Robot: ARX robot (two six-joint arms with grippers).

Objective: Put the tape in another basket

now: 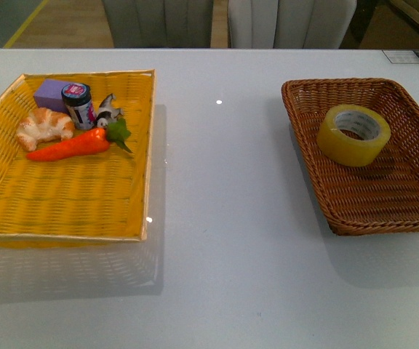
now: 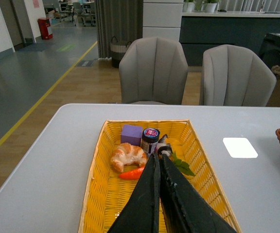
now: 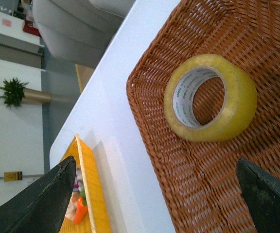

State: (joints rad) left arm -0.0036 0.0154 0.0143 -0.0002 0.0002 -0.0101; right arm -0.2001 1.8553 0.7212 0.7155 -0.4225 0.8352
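Brown woven wicker, a rectangular basket [image 1: 413,196] with raised sloping sides, sits on the right side of the pale grey table [image 1: 224,218] in your front view. Inside it lies the wide roll of translucent yellowish packing tape [image 1: 353,134], in the far left part of the basket, tilted so that its white, green-printed core faces upward. Nothing else is in the basket with it.

Well apart on the left side of the table is a flat bright yellow woven tray [image 1: 64,203]. At its far end you find a cluster of small things:
- a purple block [image 1: 49,93]
- a small dark jar with a printed label [image 1: 78,104], just beside the block
- a golden croissant [image 1: 44,127]
- an orange toy carrot with green leaves [image 1: 71,147], lying in front of the jar
- a small black and white animal figure [image 1: 108,110], right of the jar

Neither arm appears in the front view.

Your left wrist camera shows the left gripper [image 2: 158,154] above the yellow tray, its two black fingers [image 2: 145,204] pressed together with nothing between them. Two grey upholstered chairs [image 2: 153,70] stand beyond the table's far edge.

Your right wrist camera shows the right gripper [image 3: 157,162] over the brown basket with its black fingers [image 3: 43,204] spread wide apart. The tape roll is in plain sight beyond the fingertips, resting on the wicker and touched by neither finger.
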